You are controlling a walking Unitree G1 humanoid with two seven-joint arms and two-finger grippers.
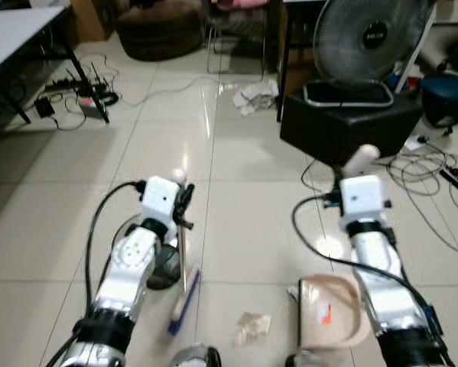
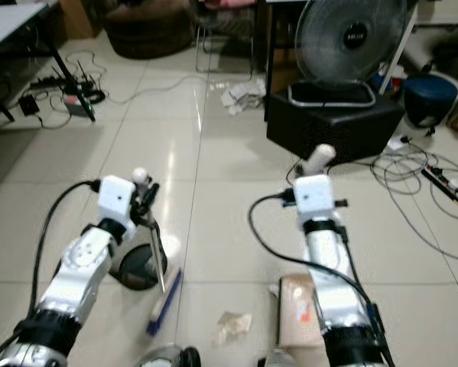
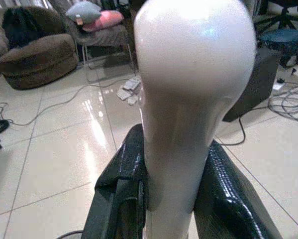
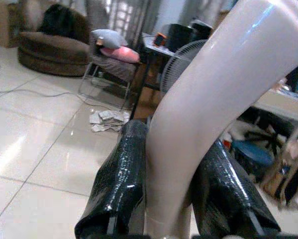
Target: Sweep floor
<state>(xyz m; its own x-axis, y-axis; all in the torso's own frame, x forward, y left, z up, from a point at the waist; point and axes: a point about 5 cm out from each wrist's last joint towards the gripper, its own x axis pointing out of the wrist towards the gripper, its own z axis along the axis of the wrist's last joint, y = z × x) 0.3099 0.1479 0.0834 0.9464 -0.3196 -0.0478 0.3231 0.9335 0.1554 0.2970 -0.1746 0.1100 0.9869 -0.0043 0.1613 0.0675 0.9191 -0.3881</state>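
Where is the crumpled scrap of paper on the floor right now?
In the left eye view the crumpled paper scrap lies on the tiles low in the middle, between the blue broom head on its left and the beige dustpan on its right.

Count: one broom point(image 1: 184, 294), one dustpan point(image 1: 332, 310), one crumpled paper scrap point(image 1: 251, 327) on the floor, one paper pile point(image 1: 255, 95) further off, one fan point(image 1: 370, 46), one black box point(image 1: 351, 122), two claws: left claw point(image 1: 184, 200), right claw point(image 1: 358, 164).

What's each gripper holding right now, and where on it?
Left gripper: broom, jaws shut on the pale rounded top of its handle. Right gripper: dustpan, jaws shut near the top end of its beige handle.
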